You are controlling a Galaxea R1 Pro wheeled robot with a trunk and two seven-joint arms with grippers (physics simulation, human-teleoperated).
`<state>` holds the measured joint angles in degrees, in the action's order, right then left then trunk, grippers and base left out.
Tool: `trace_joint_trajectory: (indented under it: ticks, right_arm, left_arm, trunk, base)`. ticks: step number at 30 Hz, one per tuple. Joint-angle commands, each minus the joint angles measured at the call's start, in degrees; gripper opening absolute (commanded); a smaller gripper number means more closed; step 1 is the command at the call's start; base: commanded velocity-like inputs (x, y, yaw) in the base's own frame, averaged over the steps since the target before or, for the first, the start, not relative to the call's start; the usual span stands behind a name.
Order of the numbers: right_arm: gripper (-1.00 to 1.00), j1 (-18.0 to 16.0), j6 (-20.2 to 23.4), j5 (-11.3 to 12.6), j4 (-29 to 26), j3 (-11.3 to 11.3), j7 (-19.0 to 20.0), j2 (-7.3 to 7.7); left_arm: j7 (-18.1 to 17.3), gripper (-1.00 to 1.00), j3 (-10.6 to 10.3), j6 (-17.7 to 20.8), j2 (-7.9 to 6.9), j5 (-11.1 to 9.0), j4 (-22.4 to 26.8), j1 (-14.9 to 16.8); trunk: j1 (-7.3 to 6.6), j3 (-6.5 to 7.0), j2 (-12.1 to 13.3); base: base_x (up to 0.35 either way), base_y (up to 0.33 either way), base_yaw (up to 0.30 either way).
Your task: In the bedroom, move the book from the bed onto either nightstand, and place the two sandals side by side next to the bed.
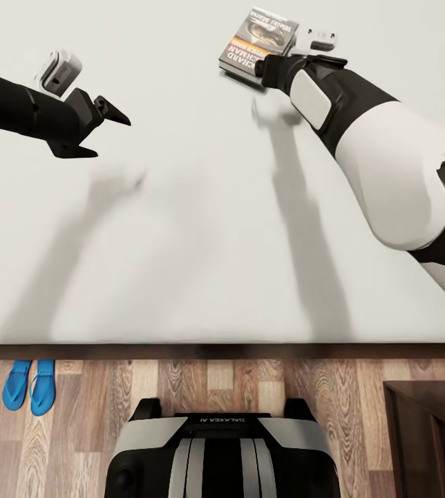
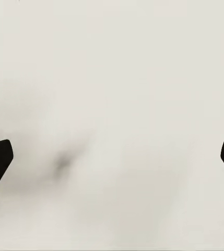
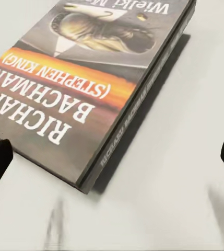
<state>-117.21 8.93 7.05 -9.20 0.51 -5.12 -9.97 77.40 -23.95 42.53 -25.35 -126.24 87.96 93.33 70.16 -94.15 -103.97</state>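
Book, the thin grey paperback with an orange band [image 1: 258, 43], lies flat on the white mattress [image 1: 202, 228] at upper centre; right gripper [image 3: 112, 157] hovers spread wide beside its corner, presumably lining up a grab. Left gripper [image 1: 101, 128] hangs open too.

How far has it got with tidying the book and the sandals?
The two sandals already lie side by side on the floor beside the bed. The book is still flat on the mattress; the right pincer is open just short of it, not gripping. The left pincer hangs open over bare mattress. Carrying the book to a nightstand remains.
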Motion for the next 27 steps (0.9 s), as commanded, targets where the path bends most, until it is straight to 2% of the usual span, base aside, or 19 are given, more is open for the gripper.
trace_joint_trajectory:
  ticks: [1,16,27]
  right_arm:
    - [1.0,-0.07,0.27,0.51,-0.1,0.02,-0.24,-0.03]
    - [1.0,0.47,-0.5,0.62,-0.03,0.1,-0.24,-0.03]
    - [1.0,0.94,-1.02,0.6,-0.03,0.05,-0.24,-0.03]
  left_arm:
    - [0.38,1.0,-0.04,0.49,-0.05,-0.23,0.02,0.05]
    - [0.46,1.0,-0.01,0.51,-0.05,-0.18,0.02,0.01]
    - [0.41,1.0,-0.26,0.54,-0.05,-0.23,0.02,0.01]
  trunk:
    - [0.01,-0.02,-0.01]
    - [0.01,-0.02,-0.01]
    - [0.01,-0.02,-0.01]
  base:
    - [0.115,0.123,0.0]
    - [0.177,0.193,0.0]
    - [0.056,0.048,0.0]
